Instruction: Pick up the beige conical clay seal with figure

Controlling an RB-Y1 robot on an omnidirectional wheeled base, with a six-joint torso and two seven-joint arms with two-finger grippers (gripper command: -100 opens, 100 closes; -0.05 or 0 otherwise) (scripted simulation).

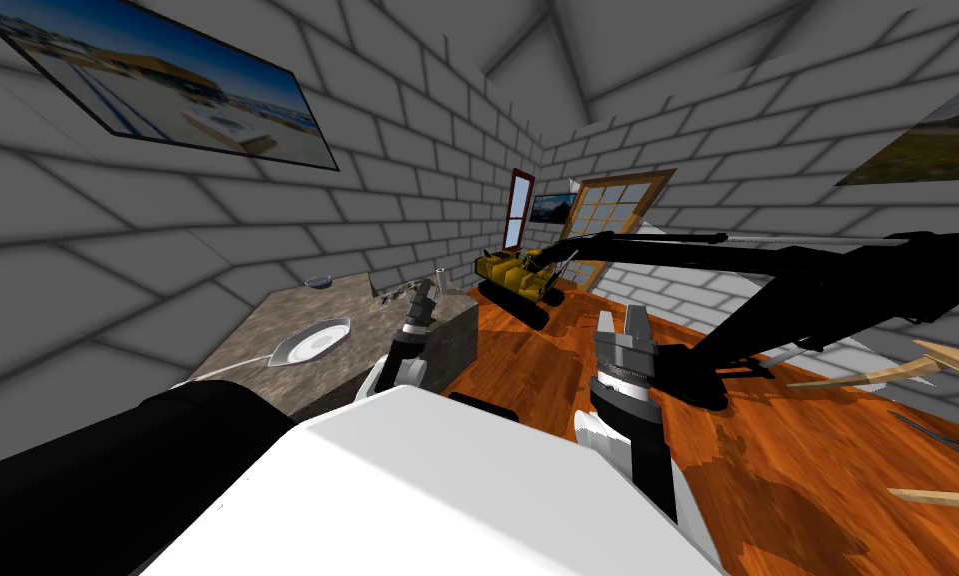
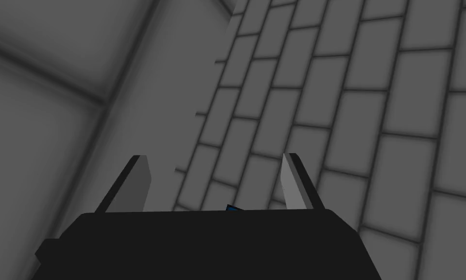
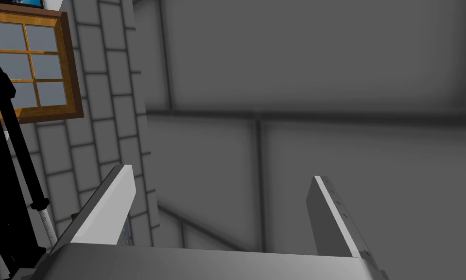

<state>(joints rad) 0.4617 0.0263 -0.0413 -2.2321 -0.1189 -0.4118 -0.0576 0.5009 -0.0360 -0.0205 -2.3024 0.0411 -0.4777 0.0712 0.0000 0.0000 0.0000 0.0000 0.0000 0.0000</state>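
From the head, we are facing a mottled counter (image 1: 257,345) bearing a white dish (image 1: 312,342) and clutter (image 1: 392,293) at its far end. The seal is probably lying there, too small to tell. Our left gripper (image 1: 424,292) is hovering near it, the right gripper (image 1: 623,322) over the floor (image 1: 787,470). Left wrist: fingers (image 2: 290,180) standing spread, aiming at wall (image 2: 348,97), so we should be tilting down first. Right wrist: spread likewise.

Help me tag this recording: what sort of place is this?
Likely a room in a house: grey brick walls, wooden floor, a stone-topped counter with a plate, a wood-framed window.
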